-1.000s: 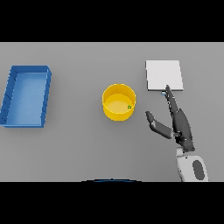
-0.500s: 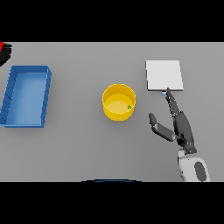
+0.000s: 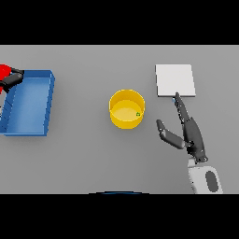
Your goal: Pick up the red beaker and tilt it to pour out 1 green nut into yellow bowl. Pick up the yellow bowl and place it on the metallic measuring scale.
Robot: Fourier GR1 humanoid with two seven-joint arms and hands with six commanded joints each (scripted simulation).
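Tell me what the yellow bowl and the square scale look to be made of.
Yellow bowl: probably plastic, going by its flat, saturated color and matte walls. Scale: pale grey-white square slab with a dull, even surface; it could be brushed metal, though no shine confirms that.

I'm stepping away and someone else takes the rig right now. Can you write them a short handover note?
Left hand: at the far left edge, by the blue tray, fingers curled round the red beaker.
Right hand: open, idle on the table, fingertips at the near edge of the metallic scale.
Yellow bowl: upright mid-table, left of the scale, with one green nut inside.
Done: pour.
Left: right hand grasps the bowl and sets it on the scale.
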